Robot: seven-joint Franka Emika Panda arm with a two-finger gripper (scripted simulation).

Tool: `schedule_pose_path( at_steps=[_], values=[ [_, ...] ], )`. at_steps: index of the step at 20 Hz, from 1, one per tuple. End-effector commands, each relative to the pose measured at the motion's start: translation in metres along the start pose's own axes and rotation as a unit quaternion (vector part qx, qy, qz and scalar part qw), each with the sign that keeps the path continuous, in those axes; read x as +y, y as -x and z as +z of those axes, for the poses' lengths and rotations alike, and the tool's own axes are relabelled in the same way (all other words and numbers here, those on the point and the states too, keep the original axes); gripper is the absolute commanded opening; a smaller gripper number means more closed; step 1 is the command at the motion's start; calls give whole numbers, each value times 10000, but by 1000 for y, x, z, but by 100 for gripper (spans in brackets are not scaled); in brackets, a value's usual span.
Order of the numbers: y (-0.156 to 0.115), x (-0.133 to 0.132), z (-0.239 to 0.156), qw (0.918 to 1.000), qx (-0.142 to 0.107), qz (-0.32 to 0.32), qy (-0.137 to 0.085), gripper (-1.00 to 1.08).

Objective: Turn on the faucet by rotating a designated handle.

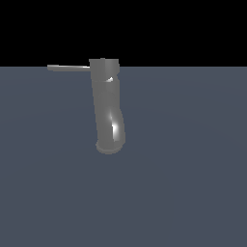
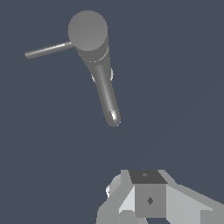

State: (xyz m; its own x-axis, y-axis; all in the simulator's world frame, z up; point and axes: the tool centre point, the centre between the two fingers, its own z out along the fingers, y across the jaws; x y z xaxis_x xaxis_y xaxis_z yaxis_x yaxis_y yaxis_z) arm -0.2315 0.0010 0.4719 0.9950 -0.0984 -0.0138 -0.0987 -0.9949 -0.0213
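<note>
The faucet (image 1: 108, 111) is a thick glossy grey tube, slightly bent, standing on the grey floor with a flat-topped head at its upper end. Its handle (image 1: 68, 68), a thin straight rod, sticks out from the head toward the exterior view's left. In the wrist view I look down on the faucet (image 2: 103, 78) and the handle (image 2: 47, 50). My gripper (image 2: 147, 176) appears only in the wrist view, well apart from the faucet's rounded end and touching nothing. Its fingertips form one block with no gap between them, so it is shut and holds nothing.
A flat blue-grey floor (image 1: 193, 169) spreads all around the faucet. A black background lies beyond its far edge.
</note>
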Motion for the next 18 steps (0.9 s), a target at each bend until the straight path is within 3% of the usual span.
schedule_pose_path(
  at_steps=[1, 10, 18],
  values=[
    [-5, -3, 1, 9999, -3, 119, -15, -100],
    [-38, -20, 10, 9964, -24, 842, -89, -100],
    [-73, -41, 25, 9860, -59, 1660, -141, -100]
  ],
)
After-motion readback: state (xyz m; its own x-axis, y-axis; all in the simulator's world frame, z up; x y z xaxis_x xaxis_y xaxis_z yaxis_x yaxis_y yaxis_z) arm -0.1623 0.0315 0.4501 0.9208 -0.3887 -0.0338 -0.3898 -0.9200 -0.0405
